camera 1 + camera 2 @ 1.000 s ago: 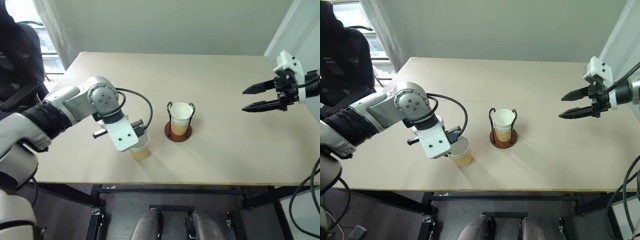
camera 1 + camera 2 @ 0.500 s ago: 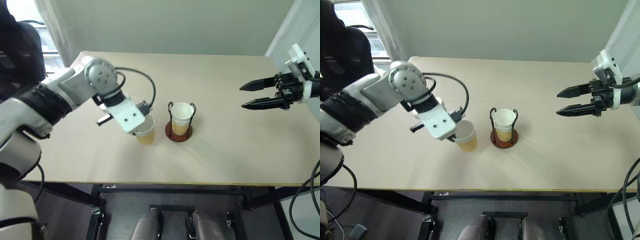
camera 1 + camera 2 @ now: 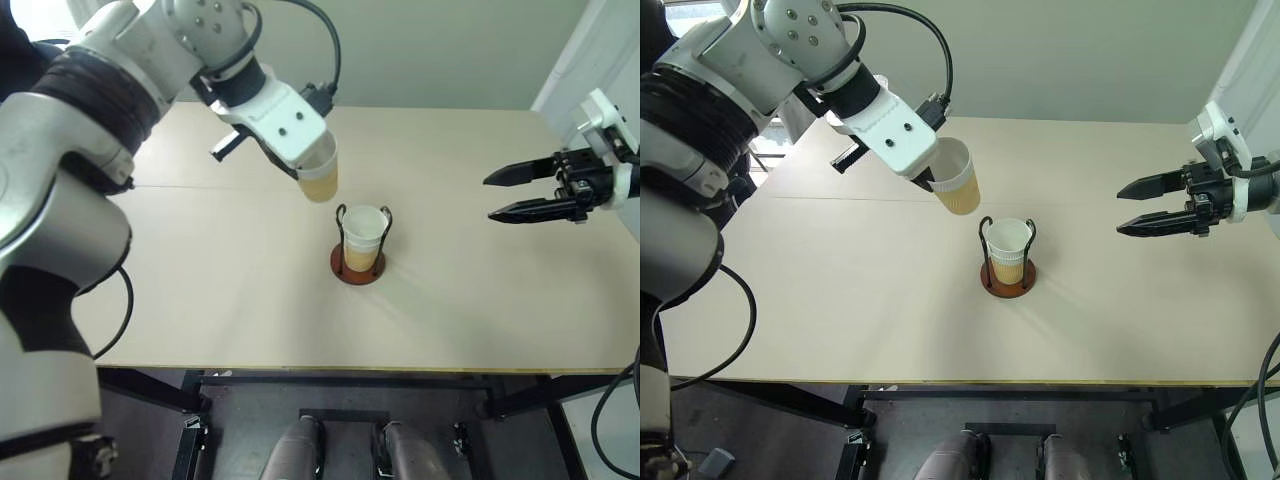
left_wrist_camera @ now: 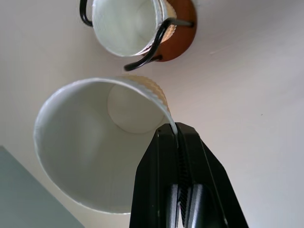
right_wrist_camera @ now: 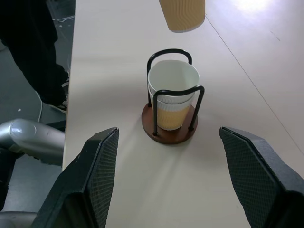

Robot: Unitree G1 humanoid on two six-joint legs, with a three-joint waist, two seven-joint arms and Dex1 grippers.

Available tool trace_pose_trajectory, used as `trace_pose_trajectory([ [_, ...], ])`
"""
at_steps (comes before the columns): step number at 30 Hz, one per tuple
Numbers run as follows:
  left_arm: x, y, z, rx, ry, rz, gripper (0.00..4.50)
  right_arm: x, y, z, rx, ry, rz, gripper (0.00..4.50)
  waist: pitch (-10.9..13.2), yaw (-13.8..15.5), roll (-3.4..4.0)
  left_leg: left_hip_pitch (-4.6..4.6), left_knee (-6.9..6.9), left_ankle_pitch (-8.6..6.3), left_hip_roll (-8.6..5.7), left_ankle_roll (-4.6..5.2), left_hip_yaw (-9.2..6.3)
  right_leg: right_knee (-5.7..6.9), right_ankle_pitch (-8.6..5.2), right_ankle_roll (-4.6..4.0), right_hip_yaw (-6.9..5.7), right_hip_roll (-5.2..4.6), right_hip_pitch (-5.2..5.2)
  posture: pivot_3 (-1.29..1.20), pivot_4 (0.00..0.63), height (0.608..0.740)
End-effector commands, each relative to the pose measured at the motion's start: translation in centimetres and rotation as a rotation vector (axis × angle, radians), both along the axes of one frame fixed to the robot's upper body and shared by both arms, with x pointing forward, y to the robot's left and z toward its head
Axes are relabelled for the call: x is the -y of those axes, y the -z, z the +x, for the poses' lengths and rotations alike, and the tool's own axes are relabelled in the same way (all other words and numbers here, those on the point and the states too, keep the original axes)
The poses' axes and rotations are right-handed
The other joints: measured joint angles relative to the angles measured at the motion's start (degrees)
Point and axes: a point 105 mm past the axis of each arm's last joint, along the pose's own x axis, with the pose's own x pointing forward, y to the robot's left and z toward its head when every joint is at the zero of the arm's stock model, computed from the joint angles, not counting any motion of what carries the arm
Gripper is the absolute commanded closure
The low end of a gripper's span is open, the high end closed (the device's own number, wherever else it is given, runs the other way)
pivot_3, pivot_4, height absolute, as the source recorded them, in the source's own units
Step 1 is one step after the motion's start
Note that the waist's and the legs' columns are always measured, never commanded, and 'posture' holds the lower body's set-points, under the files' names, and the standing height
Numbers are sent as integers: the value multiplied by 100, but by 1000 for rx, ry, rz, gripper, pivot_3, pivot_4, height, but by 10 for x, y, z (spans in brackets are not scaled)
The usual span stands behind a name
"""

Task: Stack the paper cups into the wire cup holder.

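Tan-walled, white-rimmed paper cup (image 3: 957, 182) hanging tilted in the air, just up and to the left of the wire cup holder (image 3: 1007, 277), not yet over it. Pinching that cup's rim between the closed black fingers of the left gripper (image 4: 176, 142), one inside the wall, one outside. Likely handling as light, thin and easily crushed; gripping at the stiff rolled rim looking safest. Sitting already in the black wire loops on the reddish-brown disc base: nested paper cups (image 5: 172, 92), at least two, mouth up. Leaving wide bare room all round on the pale beige table (image 3: 470, 300), front edge near, far edge well beyond. Hovering far right, right gripper (image 3: 505, 195), fingers apart, holding nothing.
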Motion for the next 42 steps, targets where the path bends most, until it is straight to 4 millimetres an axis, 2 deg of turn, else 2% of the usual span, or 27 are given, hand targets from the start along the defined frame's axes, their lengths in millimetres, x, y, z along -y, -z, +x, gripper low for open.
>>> trace_pose_trajectory([
  [1, 5, -21, -4, 42, 13, -31, 4470, 0, -14, -4, 52, -12, -9, 1079, 0, 9, 1, -3, 2, -1, 2, 8, -4, -2, 3, 8, 1, -2, 0, 0, 150, 740],
  [7, 19, -18, -3, 25, 40, -60, 4470, 3, -14, -5, 57, -6, -25, 1079, 2, 23, 1, -3, 9, -21, 2, 24, 10, 0, 7, 52, 6, -5, 1, 0, 150, 740],
  [13, 29, -11, -5, -5, 72, -73, 4470, 6, -14, -6, 55, 3, -38, 1079, 2, 40, 1, -1, 11, -37, 2, 31, 18, -1, 7, 59, 7, -6, 1, 0, 150, 740],
  [26, 50, 17, -15, -124, 160, -70, 4470, 8, -12, -8, 56, 8, -45, 1079, 1, 67, 4, 2, 42, -44, 6, 39, 24, 15, 8, 64, 7, -5, 7, 0, 150, 740],
  [42, 55, 23, -9, -114, 173, -62, 4470, 12, -11, -11, 63, 19, -51, 1079, 1, 68, 5, 2, 83, -44, 4, 55, 33, 15, 19, 78, 13, -3, 21, 0, 150, 740],
])
